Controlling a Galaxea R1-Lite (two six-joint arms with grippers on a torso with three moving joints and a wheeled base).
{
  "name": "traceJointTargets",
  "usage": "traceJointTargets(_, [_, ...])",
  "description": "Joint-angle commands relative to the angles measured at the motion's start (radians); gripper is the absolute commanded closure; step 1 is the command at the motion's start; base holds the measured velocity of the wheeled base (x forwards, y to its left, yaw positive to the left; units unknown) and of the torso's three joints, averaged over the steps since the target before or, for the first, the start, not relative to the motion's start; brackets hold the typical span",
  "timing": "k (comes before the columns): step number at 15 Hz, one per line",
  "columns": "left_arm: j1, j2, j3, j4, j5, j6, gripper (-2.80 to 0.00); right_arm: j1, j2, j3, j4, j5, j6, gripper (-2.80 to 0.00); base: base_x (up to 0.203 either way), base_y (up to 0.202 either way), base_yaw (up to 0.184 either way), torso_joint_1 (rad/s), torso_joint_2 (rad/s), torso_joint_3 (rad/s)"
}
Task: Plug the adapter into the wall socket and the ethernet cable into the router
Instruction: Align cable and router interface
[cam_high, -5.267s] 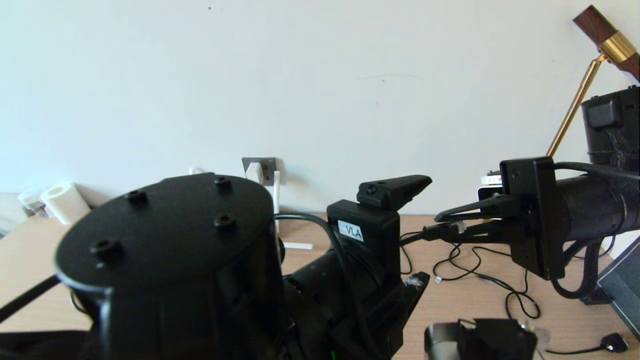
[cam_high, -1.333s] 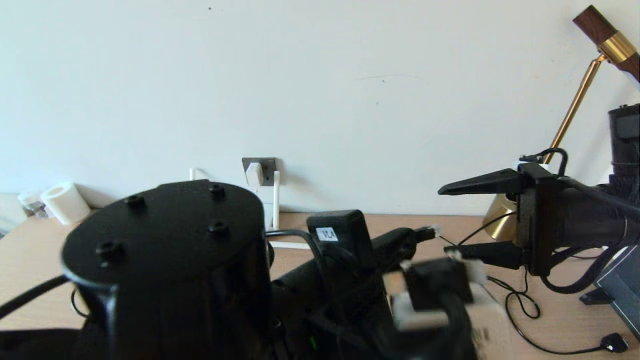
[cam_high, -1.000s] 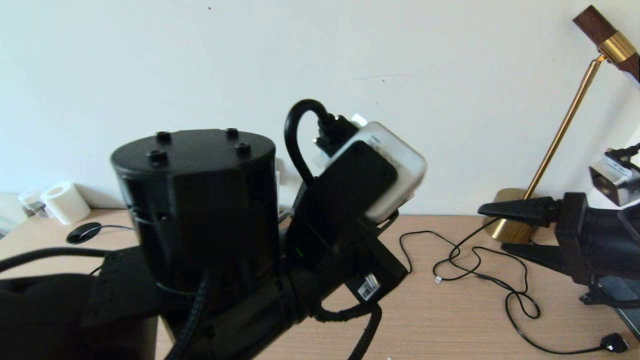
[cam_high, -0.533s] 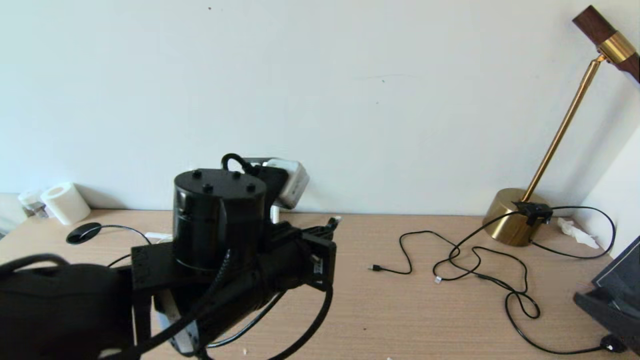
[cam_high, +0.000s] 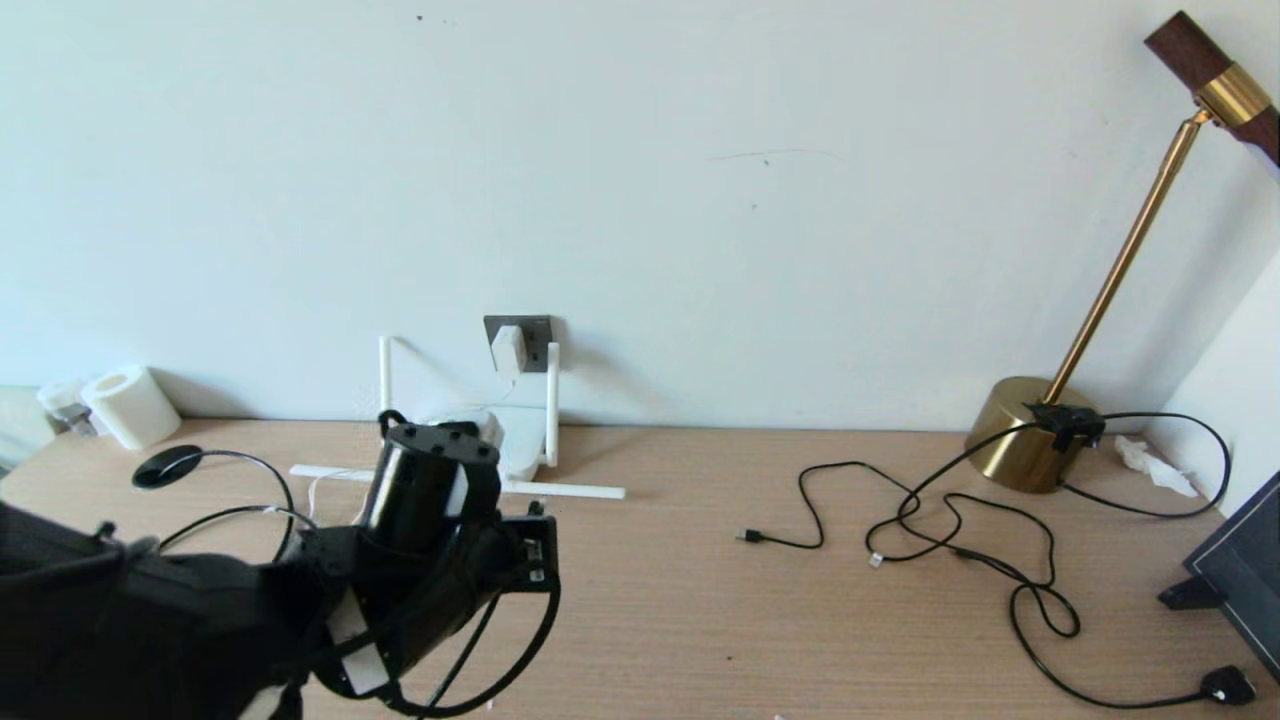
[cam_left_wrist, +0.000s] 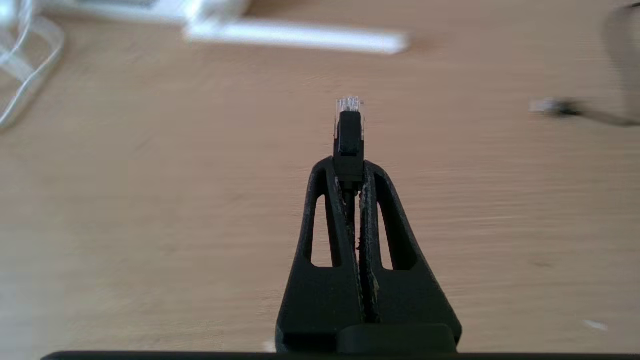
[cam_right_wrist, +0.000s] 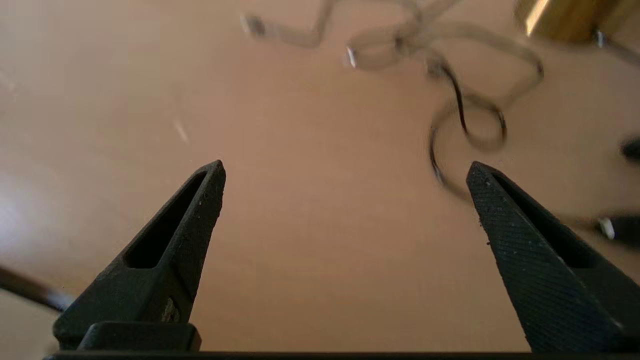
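A pale wall backs a wooden desk (cam_high: 700, 620). At centre left of the head view the adapter (cam_high: 508, 348) already sits in the wall socket (cam_high: 530, 328), with the router (cam_high: 515, 450) just below. The left gripper (cam_left_wrist: 350, 167), lower left, is clenched on the ethernet cable (cam_left_wrist: 349, 132); next its clear tip must line up with a router port. The right gripper (cam_right_wrist: 345, 172) hangs spread and empty.

One router (cam_high: 515, 450), one adapter (cam_high: 508, 348), one wall socket (cam_high: 532, 330), one lamp (cam_high: 1040, 440), one paper roll (cam_high: 130, 403).
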Motion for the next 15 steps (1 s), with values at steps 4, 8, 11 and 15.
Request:
traceJointTargets(4, [0.147,0.05,0.055,-0.007,-0.044,0.004,0.0,-0.007,0.018,0.003,0.067,-0.02,-0.046,-2.8,0.0,0.0,0.0,0.0,0.0,0.0])
traceJointTargets(8, [0.28,0.051,0.057,-0.008,-0.13,0.089,0.0,-0.241,0.08,0.003,0.068,-0.027,-0.076,-2.8,0.0,0.0,0.0,0.0,0.0,0.0])
traceJointTargets(11, [0.333,0.097,0.044,-0.062,-0.174,0.108,0.0,-0.264,-0.056,0.001,0.07,-0.005,-0.094,-2.8,0.0,0.0,0.0,0.0,0.0,0.0])
traceJointTargets(15, [0.352,0.236,0.06,-0.263,-0.167,0.114,0.0,-0.278,-0.275,0.0,0.07,0.007,-0.107,-2.8,0.0,0.0,0.0,0.0,0.0,0.0])
